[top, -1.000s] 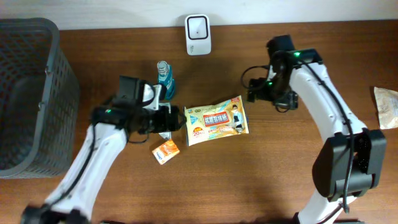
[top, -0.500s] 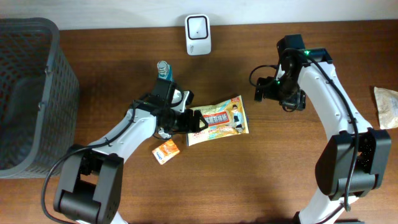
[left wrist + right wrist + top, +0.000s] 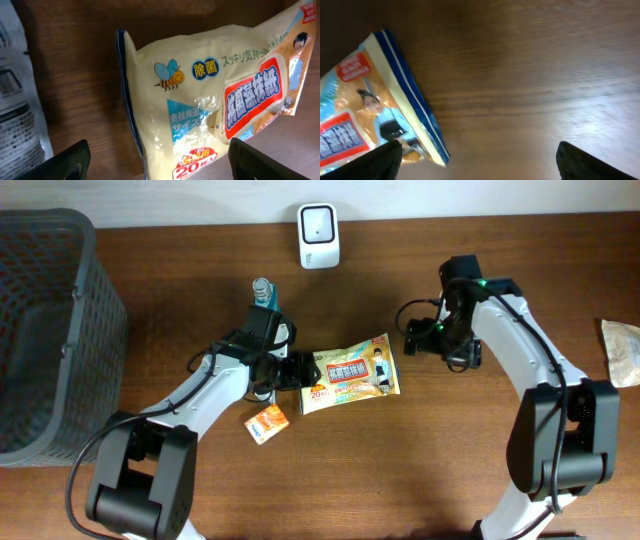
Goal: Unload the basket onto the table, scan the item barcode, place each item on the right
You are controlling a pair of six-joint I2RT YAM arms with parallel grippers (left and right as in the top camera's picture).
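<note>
Two claws, and both are spread wide with nothing in them. Start at nine o'clock on the table [image 3: 180, 260], where a dark mesh basket [image 3: 45, 330] fills that edge. Coming across, your left gripper [image 3: 293, 370] sits just short of centre, its jaws facing three o'clock and right up against the end of the wet-wipes pack [image 3: 352, 375]. From its wrist camera the two fingers [image 3: 65, 160] stand far apart. The pack's cream end with the bee print lies between them, and bare wood shows beside it, so there is no grip there.

At twelve o'clock from that claw stands a small teal bottle [image 3: 265, 298], upright. At seven o'clock from it lies a little orange packet [image 3: 267, 422], apart from the pack. Your task item, the wet-wipes pack, lies flat at the table's centre, printed face up. A white scanner [image 3: 318, 222] stands at the table's twelve o'clock edge, well apart from the pack.

Further over, your right gripper [image 3: 410, 340] hangs near the pack's two o'clock corner, its jaws wide over bare wood. Its wrist camera catches the pack's blue-edged end at eight o'clock. A crinkled pale packet [image 3: 622, 352] lies at the three o'clock edge.
</note>
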